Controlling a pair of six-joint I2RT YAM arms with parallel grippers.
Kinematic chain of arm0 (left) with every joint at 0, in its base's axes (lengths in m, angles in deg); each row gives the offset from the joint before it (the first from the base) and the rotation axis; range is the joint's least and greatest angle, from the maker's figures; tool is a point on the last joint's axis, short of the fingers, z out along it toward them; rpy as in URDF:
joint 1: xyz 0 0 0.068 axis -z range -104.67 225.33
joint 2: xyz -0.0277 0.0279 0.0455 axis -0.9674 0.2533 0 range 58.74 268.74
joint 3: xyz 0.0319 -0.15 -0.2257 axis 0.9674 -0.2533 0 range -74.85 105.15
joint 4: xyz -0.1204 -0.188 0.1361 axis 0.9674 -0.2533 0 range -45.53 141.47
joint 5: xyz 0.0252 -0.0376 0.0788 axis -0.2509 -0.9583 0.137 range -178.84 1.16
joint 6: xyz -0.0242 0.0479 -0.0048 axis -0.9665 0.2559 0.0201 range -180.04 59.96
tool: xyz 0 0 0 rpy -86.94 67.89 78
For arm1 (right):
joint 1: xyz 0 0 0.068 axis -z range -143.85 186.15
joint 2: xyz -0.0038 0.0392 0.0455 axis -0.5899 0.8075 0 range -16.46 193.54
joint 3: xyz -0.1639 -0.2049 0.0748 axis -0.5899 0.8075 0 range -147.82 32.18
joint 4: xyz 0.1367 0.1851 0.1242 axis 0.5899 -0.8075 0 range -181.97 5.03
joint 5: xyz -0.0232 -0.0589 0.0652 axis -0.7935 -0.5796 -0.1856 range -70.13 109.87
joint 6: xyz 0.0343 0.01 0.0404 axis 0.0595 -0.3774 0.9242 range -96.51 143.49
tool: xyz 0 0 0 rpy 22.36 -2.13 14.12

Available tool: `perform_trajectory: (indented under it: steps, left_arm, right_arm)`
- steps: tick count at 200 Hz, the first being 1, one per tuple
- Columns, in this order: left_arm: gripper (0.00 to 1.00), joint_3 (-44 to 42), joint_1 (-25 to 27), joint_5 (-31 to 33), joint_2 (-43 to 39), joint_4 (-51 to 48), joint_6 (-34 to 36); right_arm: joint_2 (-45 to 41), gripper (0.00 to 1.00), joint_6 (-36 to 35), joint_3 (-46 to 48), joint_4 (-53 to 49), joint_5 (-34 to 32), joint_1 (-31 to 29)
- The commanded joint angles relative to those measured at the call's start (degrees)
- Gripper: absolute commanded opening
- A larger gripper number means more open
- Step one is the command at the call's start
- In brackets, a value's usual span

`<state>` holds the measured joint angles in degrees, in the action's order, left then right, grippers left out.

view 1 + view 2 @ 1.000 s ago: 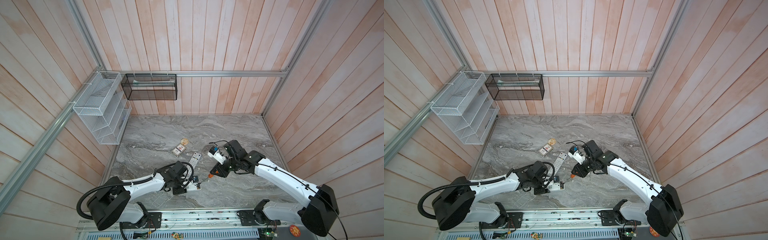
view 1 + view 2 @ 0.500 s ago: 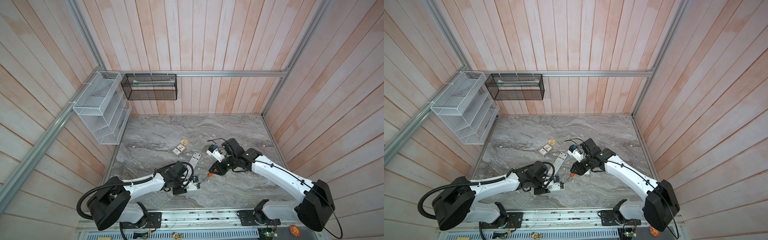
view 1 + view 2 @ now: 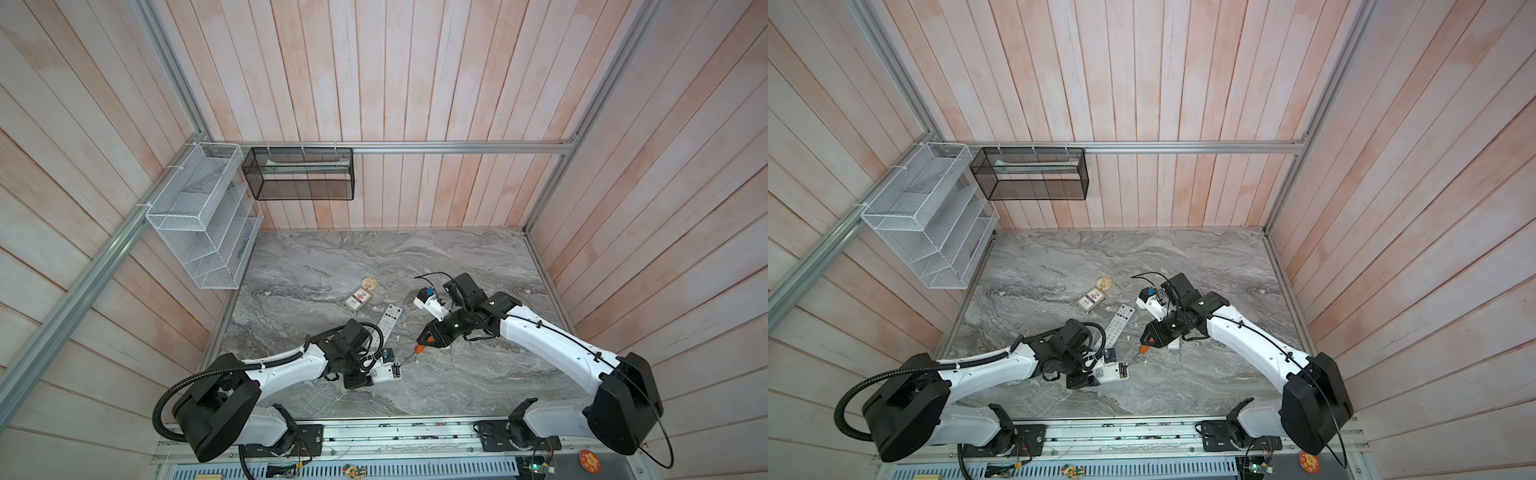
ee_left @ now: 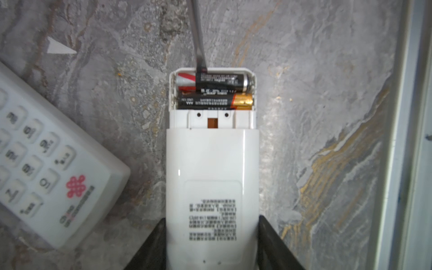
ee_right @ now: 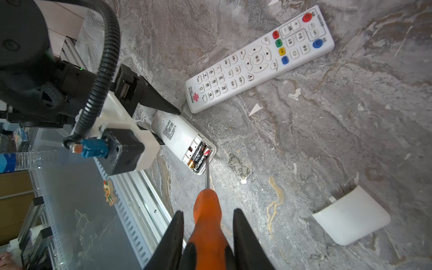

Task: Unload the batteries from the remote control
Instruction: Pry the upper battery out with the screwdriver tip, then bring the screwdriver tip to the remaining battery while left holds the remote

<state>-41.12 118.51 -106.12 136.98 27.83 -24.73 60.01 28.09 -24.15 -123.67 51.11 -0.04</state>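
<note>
1. Two batteries (image 4: 215, 101) lie side by side across the open compartment at the end of a white remote (image 4: 211, 175). One has a gold end, the other a red and silver end.
2. The remote lies face down on the grey marble counter (image 3: 457, 257), near the front edge and a little left of its middle.
3. The left gripper (image 4: 212, 218) clamps the remote by its two long sides at the end away from the compartment. Its jaws are set as wide as the remote's body.
4. A screwdriver (image 5: 207, 210) with an orange handle points at the compartment. Its thin metal blade reaches the compartment's end wall, against the outer battery.
5. The right gripper (image 5: 208, 211) is closed on the orange handle, one finger on each side.
6. A second remote (image 5: 257, 58) lies buttons up just beside the first, toward the middle of the counter.
7. A loose white cover (image 5: 350, 217) lies flat on the counter, apart from both remotes.
8. Farther toward the back edge are a small box (image 3: 358, 299) and, near it, a round disc (image 3: 368, 282).
</note>
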Motion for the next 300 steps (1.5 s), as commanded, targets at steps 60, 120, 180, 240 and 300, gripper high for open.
perform_trajectory:
  steps: [60,120,180,240,300]
  left_arm:
    - [0.15,1.29,-1.34,-5.81,2.13,0.0,-0.83]
    - [0.15,0.63,-1.61,-2.84,1.57,0.83,-0.81]
    - [0.15,2.65,-8.12,-2.43,-3.2,1.42,-6.54]
    - [0.15,-0.11,-9.61,-1.44,-7.46,2.09,-3.06]
    - [0.15,0.63,-9.15,-0.25,-7.91,1.68,-3.6]
  right_arm:
    - [-5.81,0.0,8.83,3.37,8.46,11.69,0.46]
    - [-2.96,0.0,2.1,-2.16,-1.0,6.05,0.77]
    - [-3.15,0.0,1.6,-3.38,-0.23,5.19,1.95]
    - [-3.08,0.0,2.84,-2.44,2.28,6.08,2.23]
    - [-1.14,0.0,5.65,-2.08,9.23,7.65,-0.58]
